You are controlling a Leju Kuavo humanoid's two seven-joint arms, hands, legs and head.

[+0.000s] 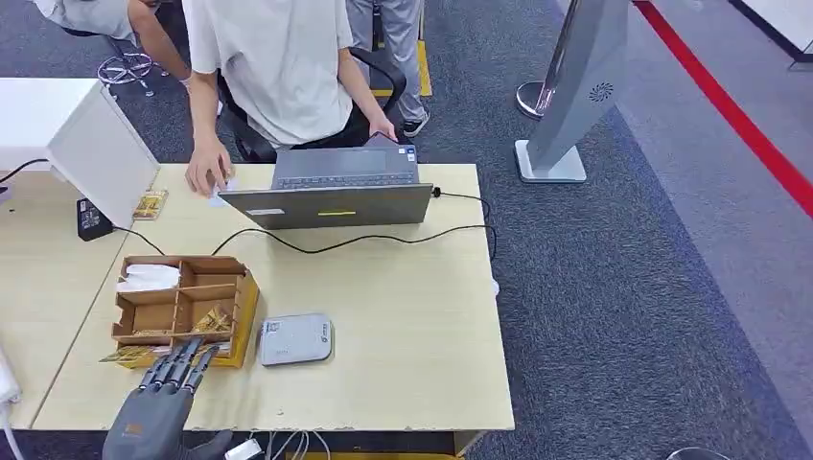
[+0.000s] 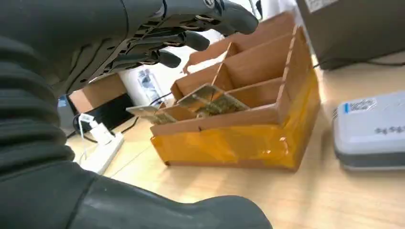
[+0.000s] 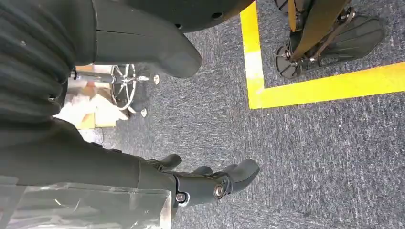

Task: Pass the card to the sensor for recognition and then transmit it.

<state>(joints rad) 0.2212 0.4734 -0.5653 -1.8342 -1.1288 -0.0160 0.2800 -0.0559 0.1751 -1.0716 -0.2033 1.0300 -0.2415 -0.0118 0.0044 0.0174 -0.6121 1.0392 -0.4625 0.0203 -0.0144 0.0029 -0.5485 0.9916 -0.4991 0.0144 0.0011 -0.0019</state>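
Left hand (image 1: pixel 158 407) reaches in over the near edge of the table (image 1: pixel 403 374), fingers (image 1: pixel 177 364) stretched forward and apart, grasping nothing. Fingertips hover at the near front corner of the cardboard organizer (image 1: pixel 182 307); from the left wrist view they sit above its compartments, though contact is hard to judge. Gold-patterned cards (image 1: pixel 213 321) lie tilted in the near compartments of the box, and one card (image 1: pixel 129 356) pokes out over the front edge just beside the fingertips. Box front is wrapped in yellow tape (image 2: pixel 224 145).

Right hand (image 3: pixel 210 183) hangs over grey carpet by a yellow floor line, fingers loosely curled, holding nothing.

Just right of the organizer, a flat grey-white sensor (image 1: pixel 294 339) lies on the table, apart from the box. Farther back, an open laptop (image 1: pixel 331 192) with a black cable (image 1: pixel 383 237) trailing across the table. A person (image 1: pixel 278 67) sits behind it, one hand (image 1: pixel 208 175) on the tabletop. White monitor (image 1: pixel 101 153) at far left.
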